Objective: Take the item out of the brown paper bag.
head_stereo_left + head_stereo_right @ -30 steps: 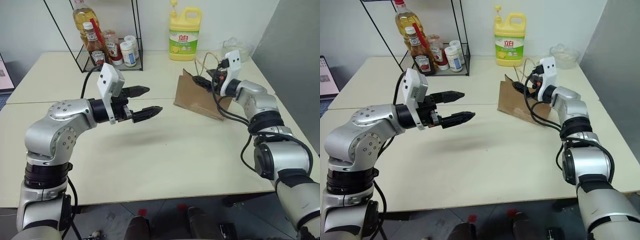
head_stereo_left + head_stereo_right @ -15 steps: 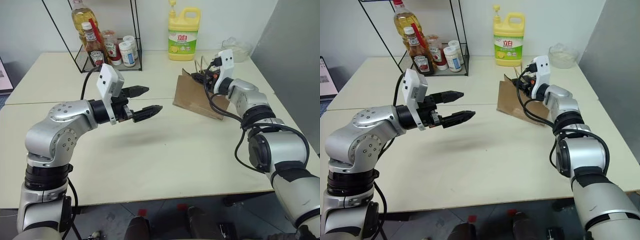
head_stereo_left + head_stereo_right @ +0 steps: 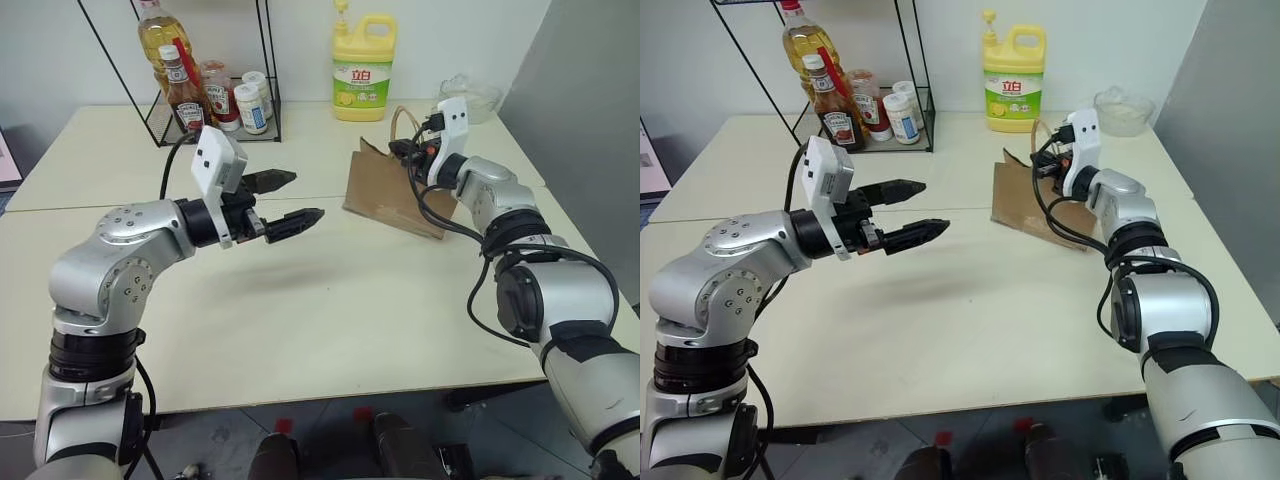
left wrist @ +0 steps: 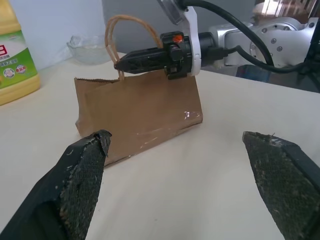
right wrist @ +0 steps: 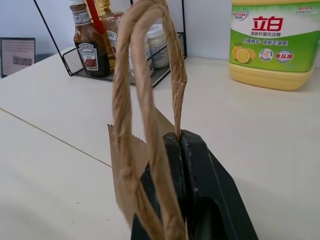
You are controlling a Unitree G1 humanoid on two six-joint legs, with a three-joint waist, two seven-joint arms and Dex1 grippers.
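- The brown paper bag [image 3: 392, 195] stands on the cream worktop [image 3: 330, 300], toward its far right part, leaning a little, with its mouth upward.
- Its two twisted paper-cord handles [image 5: 145, 100] rise above the rim as tall loops.
- The right hand [image 4: 122, 62] is at the bag's top edge, pointing level across the mouth. Its two black fingers [image 5: 192, 175] are pressed together with one cord of a handle caught between them, right where the cord meets the rim.
- The other handle loop hangs in front of those fingers in the right wrist view, and I cannot tell whether it is gripped.
- The left hand [image 3: 290, 200] hovers above the middle of the worktop, well apart from the bag, pointing level toward it. Its fingers [image 4: 82, 170] are spread wide and carry nothing.
- The bottle of orange drink is not visible; the bag's inside is hidden in every view.
- A yellow detergent jug [image 3: 363, 68] stands behind the bag, near the wall.
- A black wire rack [image 3: 215, 100] at the far left of the worktop carries a ketchup bottle [image 3: 183, 95], an oil bottle [image 3: 160, 35] and small jars [image 3: 248, 100].
- A clear glass bowl [image 3: 1125, 108] sits at the far right corner.
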